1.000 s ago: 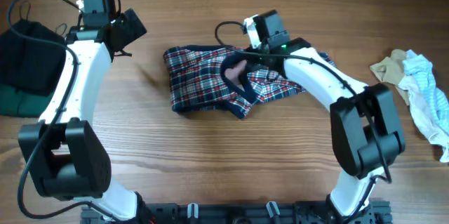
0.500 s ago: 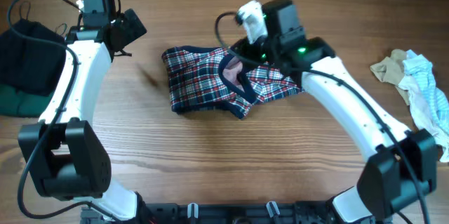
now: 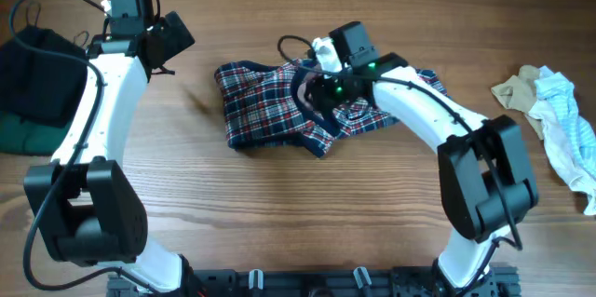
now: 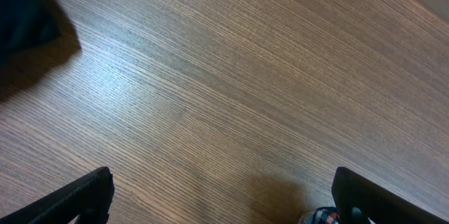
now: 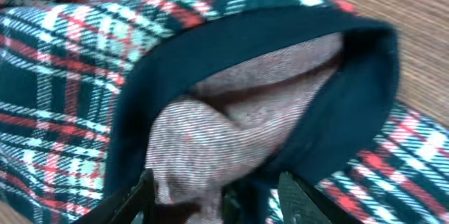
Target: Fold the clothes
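1. The shirt [image 3: 270, 106] is seen lying crumpled at the middle of the counter [image 3: 298, 204], plaid side up, with its navy trim [image 5: 319, 112] turned open near its middle.
2. Inside the trim, a pinkish-grey lining [image 5: 210, 140] is exposed; it is bunched into a soft fold.
3. The right fingers [image 5: 139, 197] are held spread apart, one to each side of that fold. Lining and trim lie between them, but no clamping on the cloth is seen.
4. In the overhead view, the right arm [image 3: 419, 111] is bent across the right part of the shirt, its wrist placed over the open trim.
5. The left fingers [image 4: 77, 199] are released and set wide apart, with nothing between them; only bare wood is seen below them.
6. A small corner of plaid is caught at the lower edge of the left wrist view, just beside the right-hand finger.
7. The left arm [image 3: 93, 101] is raised at the far left of the counter, well apart from the shirt.
8. A dark pile [image 3: 33, 83] of black and green cloth is found at the left edge of the counter, near the left arm.
9. A pale pile [image 3: 554, 115] of beige and light blue-and-white cloth is found at the right edge, well apart from the shirt.
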`<state>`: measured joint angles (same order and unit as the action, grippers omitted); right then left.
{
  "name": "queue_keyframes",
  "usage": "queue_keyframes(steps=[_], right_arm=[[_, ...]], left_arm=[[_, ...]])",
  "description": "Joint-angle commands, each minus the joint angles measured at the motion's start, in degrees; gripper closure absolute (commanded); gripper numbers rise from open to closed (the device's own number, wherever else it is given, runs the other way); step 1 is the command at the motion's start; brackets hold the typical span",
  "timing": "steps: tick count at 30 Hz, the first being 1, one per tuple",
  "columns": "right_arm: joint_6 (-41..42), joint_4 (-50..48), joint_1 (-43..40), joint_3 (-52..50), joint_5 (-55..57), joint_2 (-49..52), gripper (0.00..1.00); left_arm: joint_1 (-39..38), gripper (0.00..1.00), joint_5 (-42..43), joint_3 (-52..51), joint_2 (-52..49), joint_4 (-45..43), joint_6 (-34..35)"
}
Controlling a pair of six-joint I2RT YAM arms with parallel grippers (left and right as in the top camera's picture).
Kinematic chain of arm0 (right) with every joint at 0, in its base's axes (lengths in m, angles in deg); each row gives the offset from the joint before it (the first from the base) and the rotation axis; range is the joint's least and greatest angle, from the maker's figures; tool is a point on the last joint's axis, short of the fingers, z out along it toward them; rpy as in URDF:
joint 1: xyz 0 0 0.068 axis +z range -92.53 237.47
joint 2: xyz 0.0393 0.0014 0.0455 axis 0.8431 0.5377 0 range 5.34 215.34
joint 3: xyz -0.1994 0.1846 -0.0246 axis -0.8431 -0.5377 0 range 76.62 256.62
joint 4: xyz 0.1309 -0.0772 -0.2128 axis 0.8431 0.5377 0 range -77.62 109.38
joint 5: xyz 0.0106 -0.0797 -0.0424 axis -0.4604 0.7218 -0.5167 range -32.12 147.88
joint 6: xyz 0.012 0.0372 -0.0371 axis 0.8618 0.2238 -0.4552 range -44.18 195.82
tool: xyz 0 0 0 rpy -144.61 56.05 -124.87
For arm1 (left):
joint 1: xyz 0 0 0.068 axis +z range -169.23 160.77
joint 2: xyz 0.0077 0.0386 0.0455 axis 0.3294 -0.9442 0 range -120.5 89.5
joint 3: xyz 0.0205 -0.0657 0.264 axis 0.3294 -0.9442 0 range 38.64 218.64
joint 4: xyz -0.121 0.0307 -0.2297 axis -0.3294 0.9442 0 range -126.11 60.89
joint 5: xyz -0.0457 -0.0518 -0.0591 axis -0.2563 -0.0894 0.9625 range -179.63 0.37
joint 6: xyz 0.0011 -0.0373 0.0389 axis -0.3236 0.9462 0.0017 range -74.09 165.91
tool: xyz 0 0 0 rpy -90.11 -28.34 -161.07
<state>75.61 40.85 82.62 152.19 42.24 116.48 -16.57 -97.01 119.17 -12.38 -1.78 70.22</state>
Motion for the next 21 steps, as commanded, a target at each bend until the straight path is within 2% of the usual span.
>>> queue_keyframes(steps=[1, 3, 4, 5, 7, 9, 13, 15, 18, 21], right_arm=[[-1.3, -0.3, 0.2, 4.0, -3.0, -4.2, 0.41], [-1.1, 0.6, -0.8, 4.1, 3.0, -9.5, 0.38], [-1.1, 2.4, -1.9, 4.1, 8.1, -12.3, 0.32], [-1.1, 5.2, -3.6, 4.1, 13.9, -14.7, 0.28], [-1.1, 11.7, -7.6, 4.1, 22.0, -16.4, 0.24], [-1.5, 16.8, -13.5, 3.5, 22.8, -15.4, 0.24], [-6.3, 17.3, -22.1, 1.6, 24.7, -11.3, 0.19], [-9.2, 17.1, -25.4, 1.6, 19.0, -8.7, 0.19], [-10.7, 16.4, -26.8, 1.6, 16.0, -4.6, 0.18], [-18.9, 15.7, -26.8, 1.6, 12.3, 0.4, 0.08]], left_arm=[[0.3, 0.00, 0.5, 0.7, 1.6, 0.0, 0.2], [0.3, 0.00, 0.5, 0.7, 1.6, 0.0, 0.2], [0.3, 0.00, 0.5, 0.7, 1.6, 0.0, 0.2], [0.3, 0.00, 0.5, 0.7, 1.6, -0.1, 0.2], [0.3, 0.00, 0.5, 0.7, 1.6, 0.0, 0.2], [0.3, 0.00, 0.5, 0.7, 1.6, 0.0, 0.2], [0.3, 0.00, 0.5, 0.7, 1.6, 0.0, 0.2], [0.3, 0.00, 0.5, 0.7, 1.6, 0.0, 0.2], [0.3, 0.00, 0.5, 0.7, 1.6, 0.0, 0.2], [0.3, 0.00, 0.5, 0.7, 1.6, 0.0, 0.2]])
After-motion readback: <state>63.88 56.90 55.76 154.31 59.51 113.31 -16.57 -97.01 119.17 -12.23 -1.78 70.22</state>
